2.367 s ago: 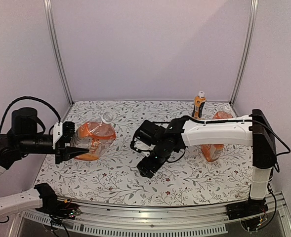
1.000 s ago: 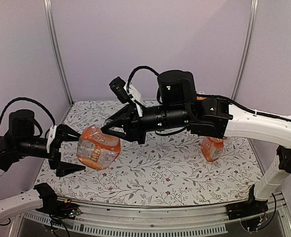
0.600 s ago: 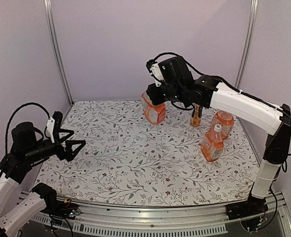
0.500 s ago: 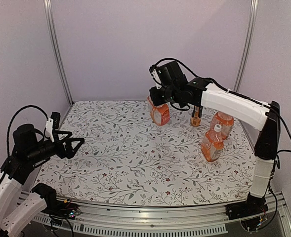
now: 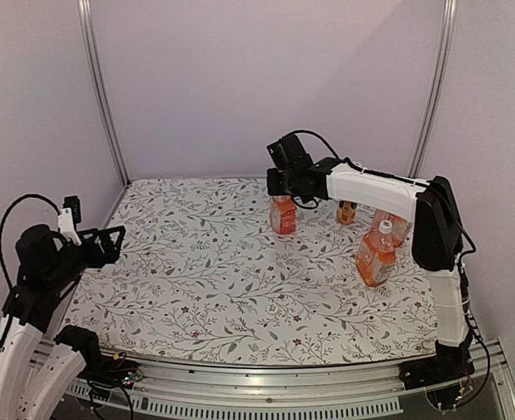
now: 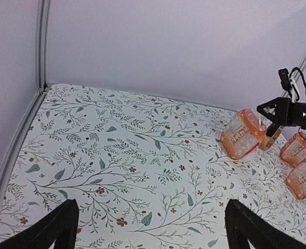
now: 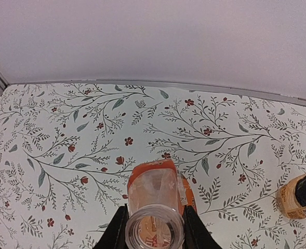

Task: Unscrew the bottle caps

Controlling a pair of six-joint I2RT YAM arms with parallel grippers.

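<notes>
My right gripper [image 5: 283, 194] is shut on the neck of a squat orange bottle [image 5: 283, 216] at the back middle of the table. The bottle hangs upright with its base at or just above the cloth. In the right wrist view the gripper [image 7: 155, 231] clasps an open neck [image 7: 155, 226] that carries no cap. A second squat bottle [image 5: 375, 255] at the right carries a white cap [image 5: 382, 226]. Behind it is another squat bottle [image 5: 390, 214], with a slim bottle [image 5: 347, 212] to its left. My left gripper [image 5: 102, 244] is open and empty at the left edge.
The flowered cloth [image 5: 222, 280] covers the table, with metal posts [image 5: 100, 96] at the back corners. In the left wrist view the held bottle [image 6: 240, 136] is far right, next to two squat ones [image 6: 297, 148] [image 6: 304, 177].
The right gripper took the bottle from the left gripper, carried it to the back middle and lowered it upright. The left arm drew back to the left edge, now open.
</notes>
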